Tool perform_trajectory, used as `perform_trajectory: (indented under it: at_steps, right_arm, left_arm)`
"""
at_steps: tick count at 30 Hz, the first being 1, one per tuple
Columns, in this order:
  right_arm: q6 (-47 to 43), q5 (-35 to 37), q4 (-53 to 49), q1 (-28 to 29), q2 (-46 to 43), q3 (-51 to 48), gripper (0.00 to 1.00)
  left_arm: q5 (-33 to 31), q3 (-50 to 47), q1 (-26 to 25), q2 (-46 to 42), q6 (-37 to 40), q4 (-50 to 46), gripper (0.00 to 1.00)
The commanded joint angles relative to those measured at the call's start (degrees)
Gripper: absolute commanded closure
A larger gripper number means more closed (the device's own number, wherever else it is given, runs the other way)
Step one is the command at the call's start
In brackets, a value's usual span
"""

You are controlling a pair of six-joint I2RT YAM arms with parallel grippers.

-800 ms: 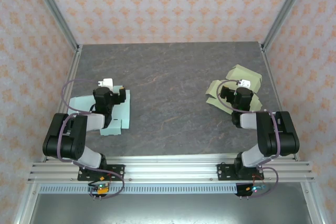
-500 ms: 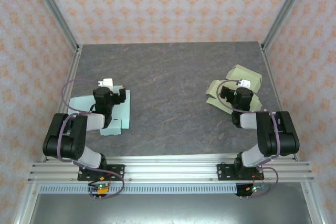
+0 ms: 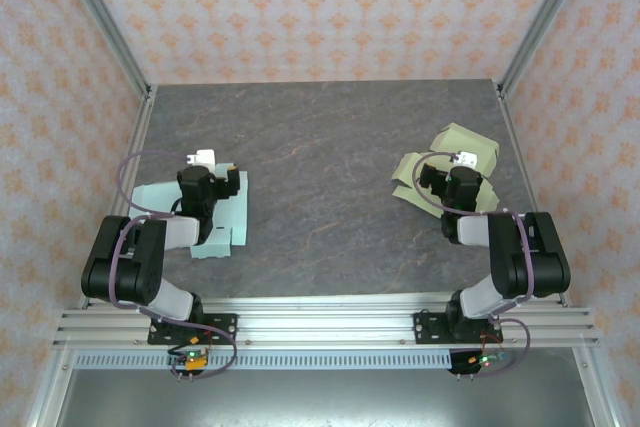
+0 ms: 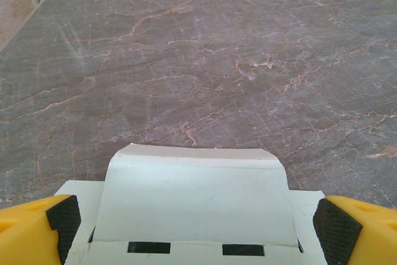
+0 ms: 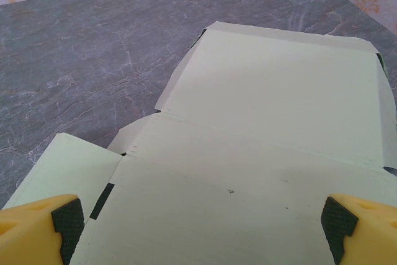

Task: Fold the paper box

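Marbled grey bench (image 3: 330,137) carries two unfolded box blanks. Left pincer (image 4: 198,224) gapes wide over the pale blue blank (image 4: 195,197), right pincer (image 5: 203,224) likewise over the pale green blank (image 5: 279,91), probably poised to begin creasing; neither grips anything.

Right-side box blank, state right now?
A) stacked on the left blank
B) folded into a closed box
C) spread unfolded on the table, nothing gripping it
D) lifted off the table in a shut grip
C: the pale green blank lies spread out on the table with its flaps out, and the right gripper holds its fingers wide apart over it, gripping nothing.
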Motion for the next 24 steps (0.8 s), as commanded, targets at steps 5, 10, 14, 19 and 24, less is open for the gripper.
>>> perform_trajectory:
  at_steps: [5,10,14,19,24]
  right_arm:
    - [0.2,0.7,0.1,0.3,-0.1,1.0,0.01]
    - [0.4,1.2,0.8,0.2,-0.2,0.4,0.01]
    - [2.0,5.0,1.7,0.3,-1.1,-0.4,0.01]
    - [1.8,5.7,-8.7,0.6,-11.8,0.9,0.01]
    - [2.8,5.7,-25.0,0.6,-26.7,7.3,0.01]
  left_arm:
    - [-0.2,0.5,-0.2,-0.1,-0.4,1.8,0.00]
    - [-0.3,0.4,-0.3,-0.1,-0.3,1.9,0.00]
    - [-2.6,1.7,-0.8,-1.3,-0.5,-1.0,0.00]
    - [-10.9,6.4,-4.0,-9.8,-2.6,-17.3,0.00]
    - [-14.7,9.5,-5.3,-23.0,-17.9,-34.3,0.00]
